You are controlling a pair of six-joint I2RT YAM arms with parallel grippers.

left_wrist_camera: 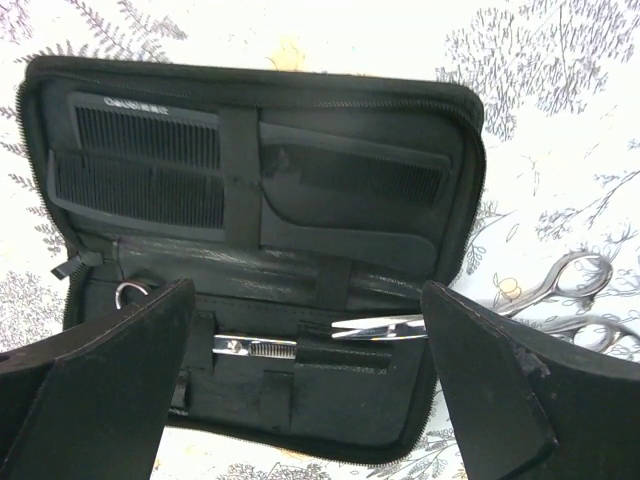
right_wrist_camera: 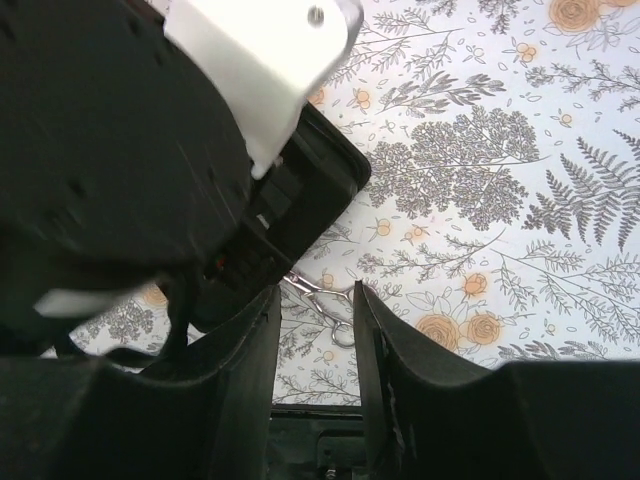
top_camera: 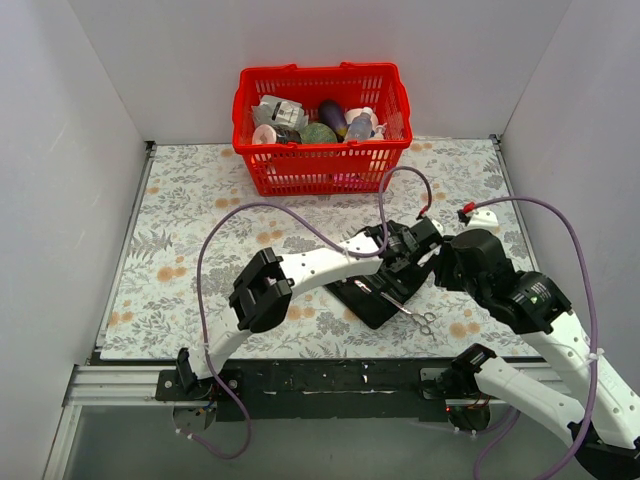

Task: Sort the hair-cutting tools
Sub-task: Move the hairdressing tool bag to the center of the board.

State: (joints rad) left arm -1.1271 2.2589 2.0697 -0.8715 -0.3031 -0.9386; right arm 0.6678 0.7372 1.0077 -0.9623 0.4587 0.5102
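A black folding case [left_wrist_camera: 250, 250] lies open under my left gripper [left_wrist_camera: 305, 370], which hovers above it, open and empty. A narrow black comb [left_wrist_camera: 365, 175] and a wider comb [left_wrist_camera: 140, 165] are tucked into the case's upper pockets. One pair of silver scissors [left_wrist_camera: 250, 347] sits in a lower strap. A second pair of scissors [left_wrist_camera: 385, 326] has its blades over the case edge and its rings [left_wrist_camera: 575, 290] out on the cloth. My right gripper [right_wrist_camera: 312, 330] is partly open, high above those scissors [right_wrist_camera: 325, 300], with nothing between its fingers. Those scissors [top_camera: 415, 314] lie at the case's near right corner.
A red plastic basket [top_camera: 262, 168] with bottles and packets stands at the back of the flowered cloth [top_camera: 200, 220]. The left arm's white link [top_camera: 320, 265] and purple cables [top_camera: 260, 208] cross the middle. White walls close in both sides.
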